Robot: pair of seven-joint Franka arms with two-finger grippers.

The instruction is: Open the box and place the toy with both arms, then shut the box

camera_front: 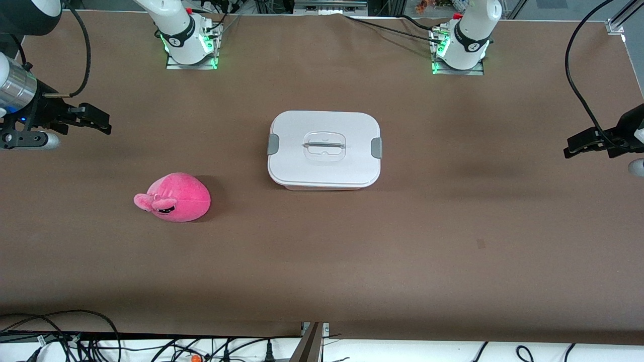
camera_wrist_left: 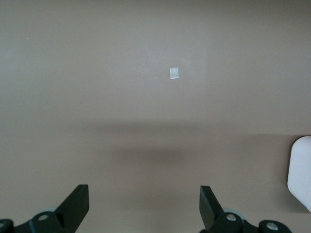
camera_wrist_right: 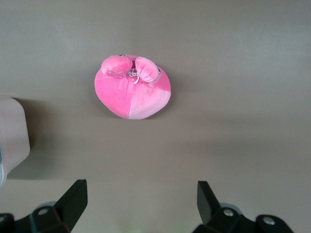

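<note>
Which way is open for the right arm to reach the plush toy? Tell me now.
Probably yes, straight down: the right gripper hangs open above bare table, the pink plush toy lies alone, and the lidded box sits apart from it.

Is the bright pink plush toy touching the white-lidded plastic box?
Apart. The front view shows bare brown table between the bright pink plush toy and the white-lidded plastic box.

We see the box shut at mid-table, white lid flat, grey clips at both ends, clear handle centred, well apart from both pairs of spread fingers. The pink plush toy lies on the table ahead of the right fingers, untouched.
</note>
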